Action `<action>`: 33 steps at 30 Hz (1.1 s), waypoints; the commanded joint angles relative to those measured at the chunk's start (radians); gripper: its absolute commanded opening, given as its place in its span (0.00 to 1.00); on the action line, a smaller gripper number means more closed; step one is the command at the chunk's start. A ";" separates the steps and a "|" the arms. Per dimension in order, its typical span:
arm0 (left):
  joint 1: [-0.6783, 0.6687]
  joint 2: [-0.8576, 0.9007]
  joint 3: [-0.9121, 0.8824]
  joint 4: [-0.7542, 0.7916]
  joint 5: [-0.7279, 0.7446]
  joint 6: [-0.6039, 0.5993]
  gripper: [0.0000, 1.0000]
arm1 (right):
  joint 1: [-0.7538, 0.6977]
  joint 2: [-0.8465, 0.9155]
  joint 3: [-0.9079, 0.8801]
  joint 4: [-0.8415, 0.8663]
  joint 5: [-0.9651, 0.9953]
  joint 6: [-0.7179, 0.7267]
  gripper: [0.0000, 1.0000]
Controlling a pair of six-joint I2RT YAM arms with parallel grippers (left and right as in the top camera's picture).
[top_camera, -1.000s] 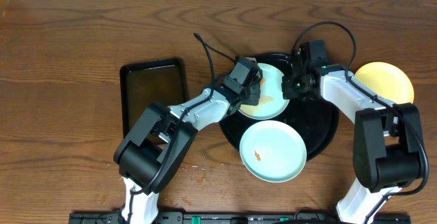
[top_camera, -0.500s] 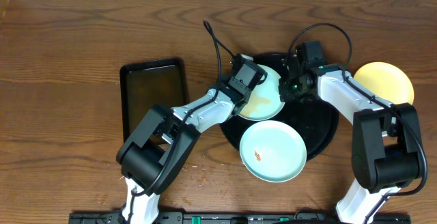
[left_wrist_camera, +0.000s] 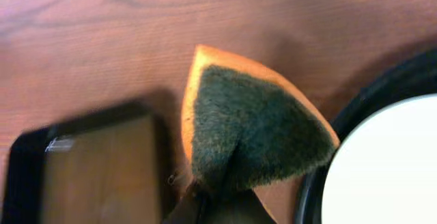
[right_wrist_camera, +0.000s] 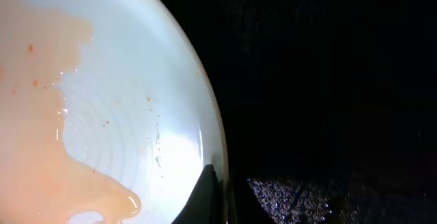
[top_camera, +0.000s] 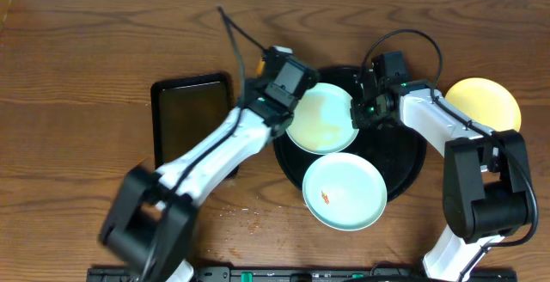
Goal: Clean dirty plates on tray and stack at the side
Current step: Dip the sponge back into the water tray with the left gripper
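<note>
The round black tray [top_camera: 404, 157] holds a mint-white plate [top_camera: 322, 119] smeared with orange liquid. A second mint-white plate [top_camera: 344, 192] with orange specks overlaps the tray's front rim. The pale yellow plate [top_camera: 485, 101] lies on the wood tabletop [top_camera: 86, 50] at the right. My left gripper [top_camera: 273, 69] is shut on an orange and dark green sponge [left_wrist_camera: 252, 128] and holds it above the table just left of the tray. My right gripper [right_wrist_camera: 218, 197] is shut on the right rim of the smeared plate [right_wrist_camera: 102, 101], over the tray [right_wrist_camera: 328, 80].
A smaller dark rectangular tray [top_camera: 193, 119] lies left of the round tray and shows in the left wrist view [left_wrist_camera: 89, 176]. Small orange crumbs [top_camera: 253, 222] dot the table near the front. Cables arch over both arms.
My left gripper has lifted the sponge off the smeared plate and swung left, past the tray's rim. The right gripper still holds the plate's rim in place.
</note>
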 commanded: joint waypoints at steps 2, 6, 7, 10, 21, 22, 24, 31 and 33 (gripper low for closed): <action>0.115 -0.154 0.011 -0.192 0.133 -0.170 0.08 | 0.004 0.045 -0.044 -0.028 0.096 -0.028 0.01; 0.256 -0.182 0.007 -0.364 0.243 -0.195 0.08 | 0.008 0.045 -0.045 -0.024 0.095 -0.028 0.01; 0.290 -0.177 -0.002 -0.386 0.265 -0.195 0.08 | 0.010 0.045 -0.045 -0.023 0.095 -0.028 0.01; 0.391 -0.166 -0.070 -0.401 0.327 -0.194 0.08 | 0.014 0.045 -0.045 -0.019 0.094 -0.028 0.01; 0.572 -0.154 -0.226 -0.248 0.484 -0.058 0.36 | 0.014 0.045 -0.045 -0.015 0.089 -0.028 0.01; 0.572 -0.154 -0.226 -0.245 0.484 -0.058 0.37 | 0.014 0.045 -0.045 -0.014 0.084 -0.027 0.01; 0.571 -0.156 -0.220 -0.245 0.486 -0.058 0.37 | 0.014 0.045 -0.045 -0.013 0.080 -0.028 0.01; 0.506 -0.193 -0.130 -0.276 0.621 -0.058 0.44 | 0.014 0.045 -0.044 -0.014 0.080 -0.028 0.07; 0.450 -0.200 -0.128 -0.229 0.702 -0.059 0.44 | 0.014 0.045 -0.045 -0.015 0.080 -0.028 0.08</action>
